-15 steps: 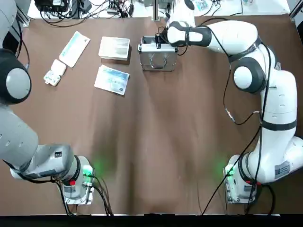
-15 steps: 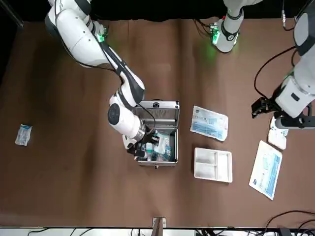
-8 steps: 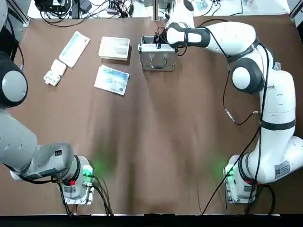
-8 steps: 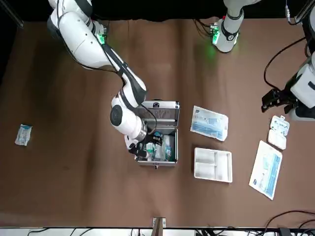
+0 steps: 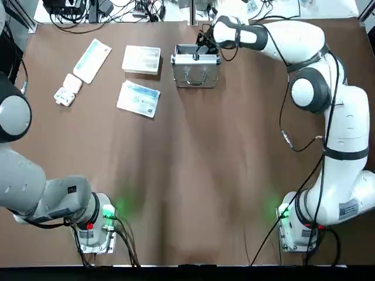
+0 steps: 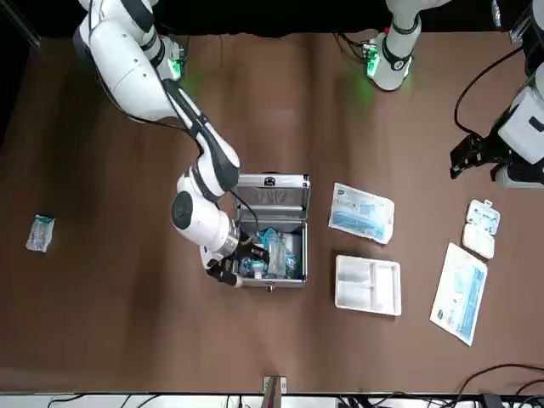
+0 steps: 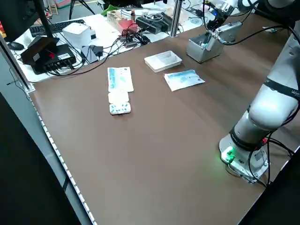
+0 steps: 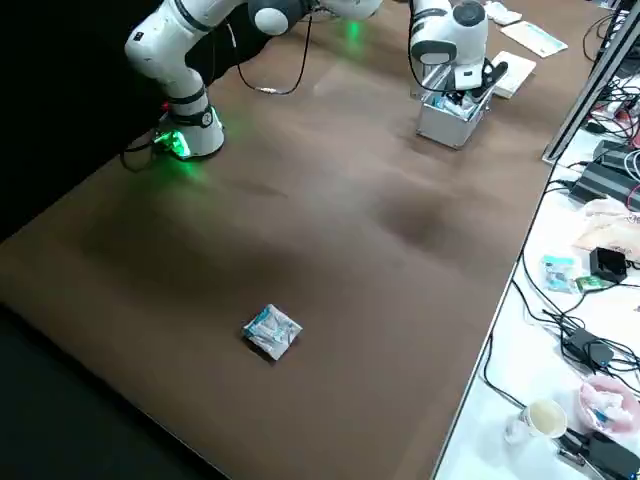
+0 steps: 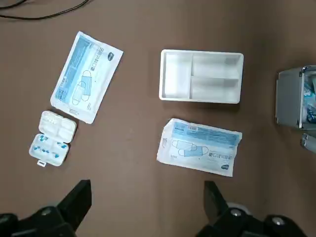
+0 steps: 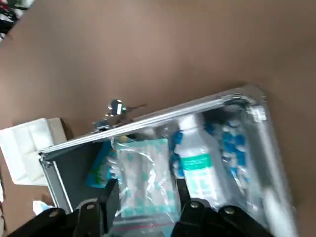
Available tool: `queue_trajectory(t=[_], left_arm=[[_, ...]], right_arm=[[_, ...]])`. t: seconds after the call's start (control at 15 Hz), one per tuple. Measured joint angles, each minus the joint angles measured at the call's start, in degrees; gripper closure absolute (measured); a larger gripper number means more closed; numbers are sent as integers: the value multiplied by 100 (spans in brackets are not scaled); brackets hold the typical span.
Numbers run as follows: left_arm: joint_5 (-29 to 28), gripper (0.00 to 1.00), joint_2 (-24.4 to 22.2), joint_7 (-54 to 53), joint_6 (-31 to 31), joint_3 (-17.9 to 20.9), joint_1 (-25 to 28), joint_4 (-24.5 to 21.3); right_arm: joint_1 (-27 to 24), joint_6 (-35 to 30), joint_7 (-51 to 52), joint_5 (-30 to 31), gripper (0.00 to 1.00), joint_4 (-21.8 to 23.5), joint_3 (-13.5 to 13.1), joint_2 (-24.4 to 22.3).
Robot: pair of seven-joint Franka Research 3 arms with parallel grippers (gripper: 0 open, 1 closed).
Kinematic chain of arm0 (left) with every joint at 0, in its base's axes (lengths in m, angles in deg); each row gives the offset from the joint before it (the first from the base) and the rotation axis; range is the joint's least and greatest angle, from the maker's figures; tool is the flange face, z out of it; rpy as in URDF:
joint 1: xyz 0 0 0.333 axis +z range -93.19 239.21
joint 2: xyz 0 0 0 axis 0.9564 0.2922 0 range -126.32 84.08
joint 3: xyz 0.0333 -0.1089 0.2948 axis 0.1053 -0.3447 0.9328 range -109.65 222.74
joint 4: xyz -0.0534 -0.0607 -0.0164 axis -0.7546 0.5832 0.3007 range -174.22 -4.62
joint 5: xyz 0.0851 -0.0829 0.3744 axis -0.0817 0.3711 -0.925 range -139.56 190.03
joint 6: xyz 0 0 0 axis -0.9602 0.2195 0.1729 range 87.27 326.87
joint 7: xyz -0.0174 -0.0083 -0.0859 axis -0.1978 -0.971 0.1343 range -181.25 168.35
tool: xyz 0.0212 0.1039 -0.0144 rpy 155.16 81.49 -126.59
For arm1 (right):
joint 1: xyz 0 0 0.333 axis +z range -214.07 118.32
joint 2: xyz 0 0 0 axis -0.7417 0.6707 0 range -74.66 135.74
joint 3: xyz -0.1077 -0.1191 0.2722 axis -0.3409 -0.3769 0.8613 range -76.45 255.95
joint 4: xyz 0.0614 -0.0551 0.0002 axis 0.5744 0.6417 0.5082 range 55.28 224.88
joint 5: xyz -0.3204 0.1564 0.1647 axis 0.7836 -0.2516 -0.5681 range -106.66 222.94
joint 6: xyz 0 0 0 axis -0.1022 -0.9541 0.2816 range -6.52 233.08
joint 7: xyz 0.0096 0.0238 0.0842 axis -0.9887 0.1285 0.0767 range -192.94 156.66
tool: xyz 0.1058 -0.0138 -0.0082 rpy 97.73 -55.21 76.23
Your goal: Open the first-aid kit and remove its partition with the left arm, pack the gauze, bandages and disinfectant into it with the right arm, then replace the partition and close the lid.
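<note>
Silver case [image 6: 272, 234] sits open at the far worktop edge, disinfectant [image 10: 197, 163] upright-labelled inside. Right end effector [image 10: 148, 210] fingers spread, empty, just above contents. We should retreat straight up, clearing the lid [image 6: 272, 194]. Left end effector [image 9: 148, 207] wide, idle; partition [image 9: 201, 76] left of case.

my right gripper [image 6: 231, 272] hangs at the open case [image 5: 195, 65] at the table's far edge, the lid [image 6: 272, 197] standing on the near side. inside lie a bottle [image 10: 196, 165] and a packet [image 10: 143, 182] side by side. to my left, the partition [image 5: 141, 60] sits beside the case.
</note>
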Motion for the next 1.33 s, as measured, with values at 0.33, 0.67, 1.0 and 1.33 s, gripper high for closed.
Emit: queue_trajectory(t=[0.33,0.67,1.0,1.33], left_arm=[[0,0,0,14,124,-2,-1,-108],[1,0,18,14,130,-19,-36,-146],[1,0,147,14,176,-26,-36,-151],[1,0,188,-30,196,-26,-30,-151]], right_arm=[[-1424,-1737,13,-15,45,-316,1096,-246],[-2641,-2529,343,470,45,-354,1356,-334],[-3921,-3205,946,1506,42,-358,1365,-416],[-5282,-3540,2831,2195,42,-203,1334,-431]])
